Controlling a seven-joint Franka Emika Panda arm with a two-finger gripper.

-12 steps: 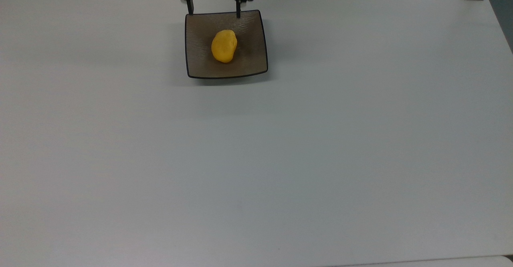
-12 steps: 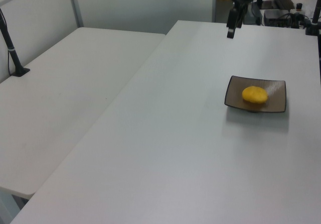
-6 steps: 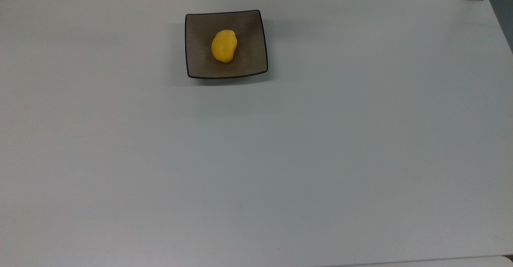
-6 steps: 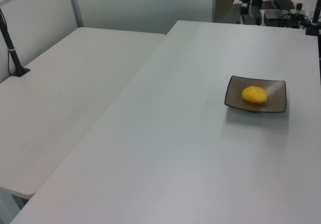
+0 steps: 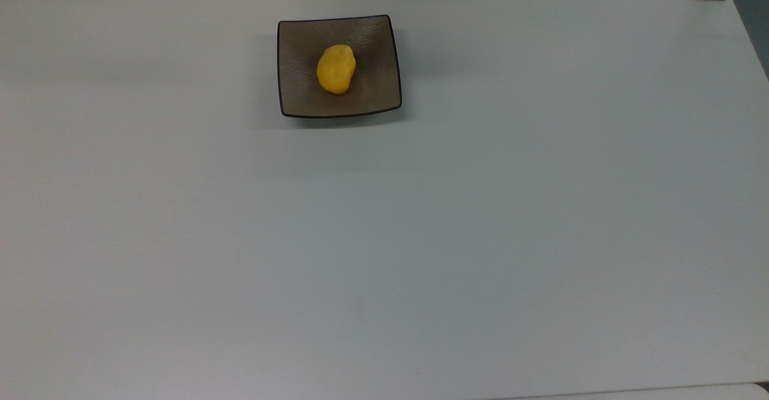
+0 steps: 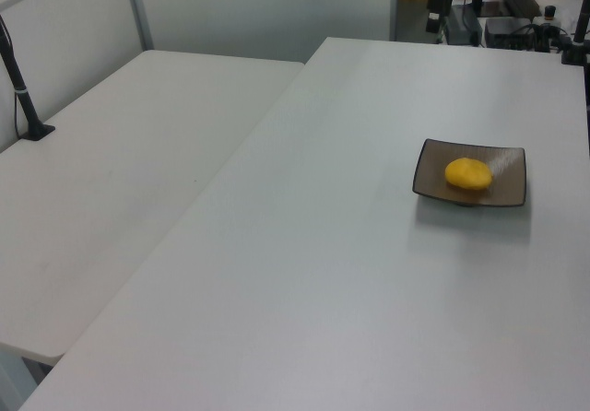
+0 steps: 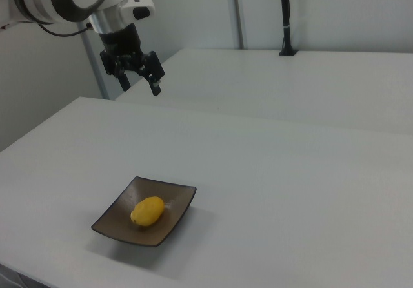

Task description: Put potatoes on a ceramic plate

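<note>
In the top view we see the potato lying near the middle of the ceramic plate, its long axis running roughly up and down the picture; the plate sits flat on the pale bench toward the top view's upper left of centre, close to the far edge, its dark rim showing all round. In the left view we find the plate toward the left view's right side with the potato resting on it, a little toward the left view's left of the plate's middle; a second pale table stands alongside the bench on the left view's left, with a dark post standing on its far left edge. In the right view we see the gripper hanging in the air at the upper left, well apart from the plate and above the bench's far edge; its fingers are spread apart with nothing between them; the potato rests on the plate near the bench's front corner at the right view's lower left.
</note>
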